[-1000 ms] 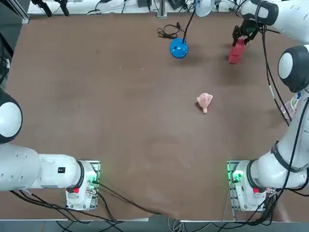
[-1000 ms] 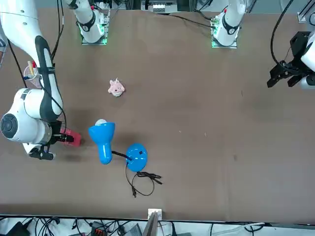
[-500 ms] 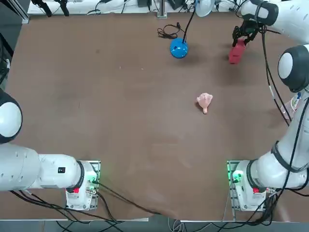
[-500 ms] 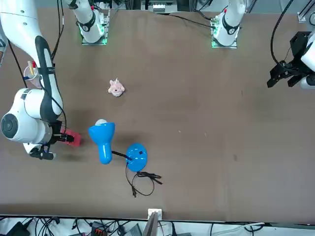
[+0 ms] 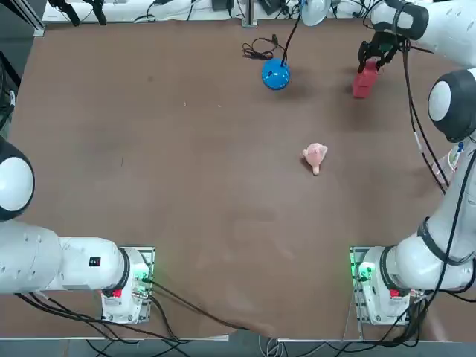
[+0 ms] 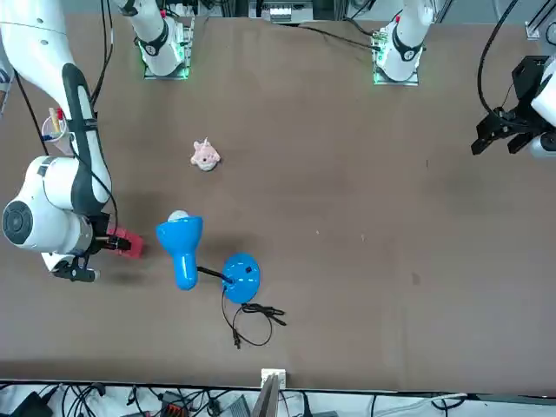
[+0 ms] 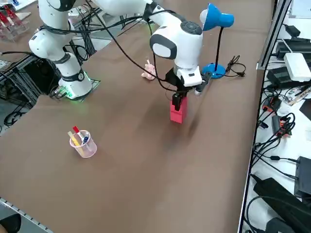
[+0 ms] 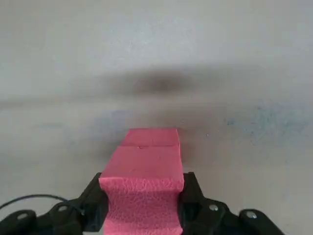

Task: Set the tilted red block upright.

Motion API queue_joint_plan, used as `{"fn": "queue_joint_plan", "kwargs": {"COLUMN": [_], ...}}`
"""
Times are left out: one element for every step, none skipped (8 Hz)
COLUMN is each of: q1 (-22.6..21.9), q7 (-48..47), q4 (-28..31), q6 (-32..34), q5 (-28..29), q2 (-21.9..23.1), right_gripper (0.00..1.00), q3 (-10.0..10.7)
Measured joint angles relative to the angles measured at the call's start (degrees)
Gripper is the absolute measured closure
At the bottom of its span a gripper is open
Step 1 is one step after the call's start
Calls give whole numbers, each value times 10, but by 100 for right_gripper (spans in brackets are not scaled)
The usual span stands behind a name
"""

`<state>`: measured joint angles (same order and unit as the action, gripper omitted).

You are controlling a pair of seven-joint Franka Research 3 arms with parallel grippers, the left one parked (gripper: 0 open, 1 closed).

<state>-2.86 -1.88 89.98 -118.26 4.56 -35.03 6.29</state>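
Right, nearest the robot, the right arm's base (image 5: pixel 383 286) stood at the table's edge, its green light glowing, with the brown table (image 5: pixel 216 186) stretching away ahead! Farther out on the right side, there was the clear pinkish cup (image 7: pixel 85 148), upright, with red, yellow and blue sticks poking from its mouth. Across to the left of it, on the other side of the arm, lay the little pale pink toy (image 6: pixel 205 155), out on open tabletop. Then, farther still, the main action: the right gripper (image 8: pixel 142 198) had the red block (image 8: pixel 142 164) pinched firmly, its two black fingers closed against opposite sides and parted only by the block's width! The block hung down from that grip, looking nearly upright in the right side view; whether its lower end touched the table, you couldn't tell. Left of it sat the lamp's round blue base (image 6: pixel 241 278), and just beyond that, the loosely bundled black cable (image 6: pixel 252 309)!
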Motion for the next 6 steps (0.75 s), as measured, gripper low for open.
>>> {"fn": "queue_joint_plan", "kwargs": {"q1": [0,0,0,0,0,0], "q7": [0,1,1,1,1,1], "q4": [2,2,2,2,2,2], "q6": [-1,-2,-2,-3,-5,-7], "q5": [0,0,0,0,0,0], "q2": [-1,-1,-1,-1,-1,-3], "right_gripper": [28,28,28,28,27,15], "q3": [0,0,0,0,0,0]}}
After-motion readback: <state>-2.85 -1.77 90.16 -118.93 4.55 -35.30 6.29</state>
